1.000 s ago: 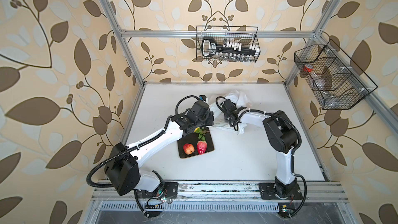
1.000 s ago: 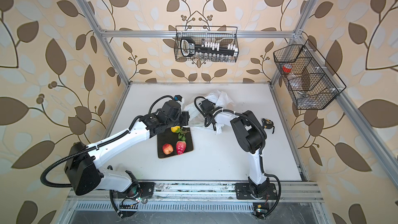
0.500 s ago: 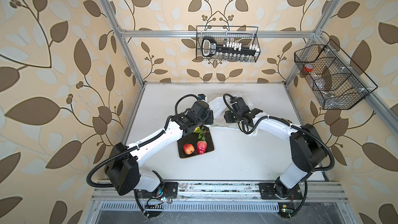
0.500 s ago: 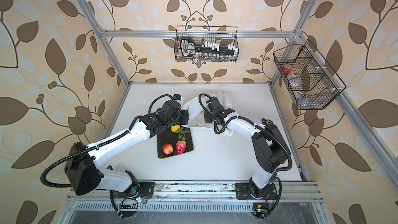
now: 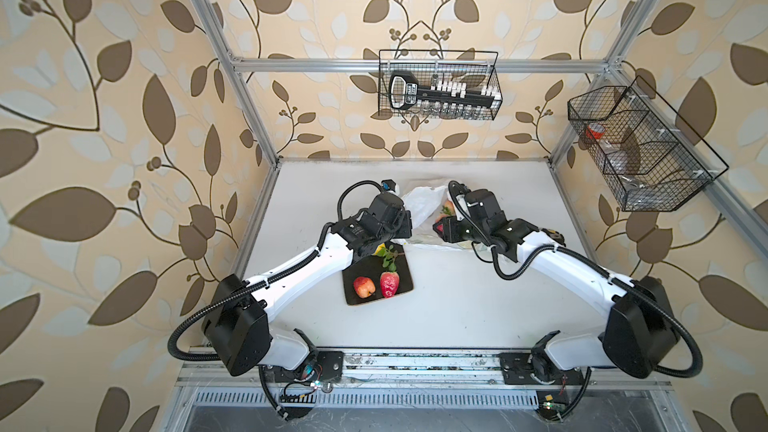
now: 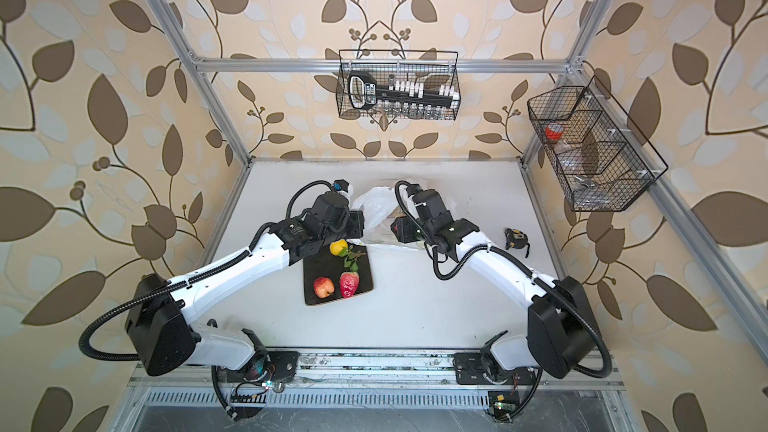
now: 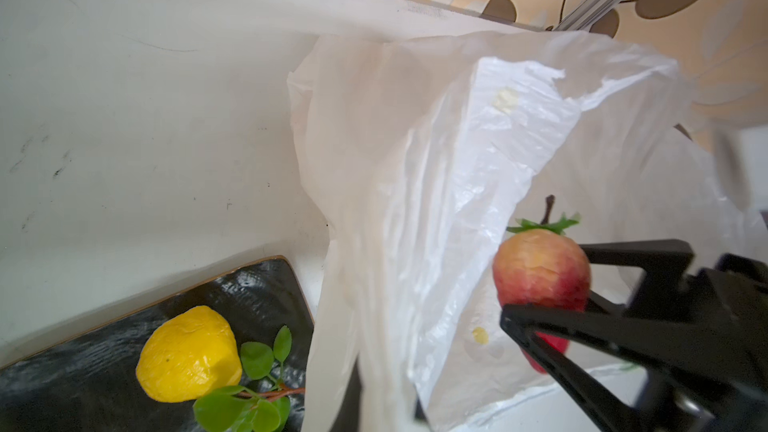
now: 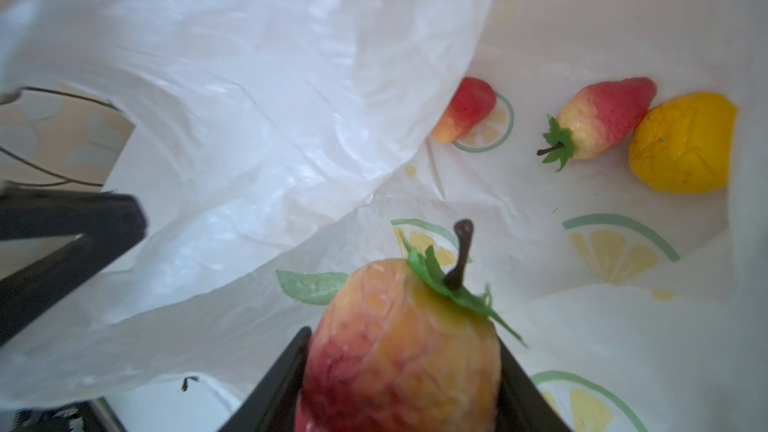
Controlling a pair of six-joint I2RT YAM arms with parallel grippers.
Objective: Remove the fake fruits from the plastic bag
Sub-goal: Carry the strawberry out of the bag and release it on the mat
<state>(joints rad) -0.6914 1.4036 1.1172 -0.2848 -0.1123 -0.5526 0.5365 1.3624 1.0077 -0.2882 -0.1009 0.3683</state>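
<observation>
My right gripper [image 8: 403,338] is shut on a red-and-yellow fake fruit [image 8: 395,326] with a green cap and stem, held just above the plastic bag [image 8: 249,97]. Three more fake fruits lie inside the bag: a red one [image 8: 467,112] half under a fold, a red-yellow one [image 8: 602,118] and a yellow round one [image 8: 681,143]. My left gripper [image 5: 405,222] is shut on the bag's edge [image 7: 415,160], its jaws hidden by the plastic. In both top views the right gripper [image 6: 401,229] sits at the bag's mouth [image 6: 376,205].
A black plate [image 6: 316,268] in front of the bag holds a yellow fruit [image 6: 338,248], a green sprig [image 6: 353,257] and two red fruits [image 6: 323,287]. A tape measure [image 6: 517,238] lies to the right. Wire baskets [image 5: 438,85] hang on the walls.
The right arm's elbow has swung out to the right and dropped lower. Its gripper has drawn slightly toward the front with the fruit. The left arm has stayed still.
</observation>
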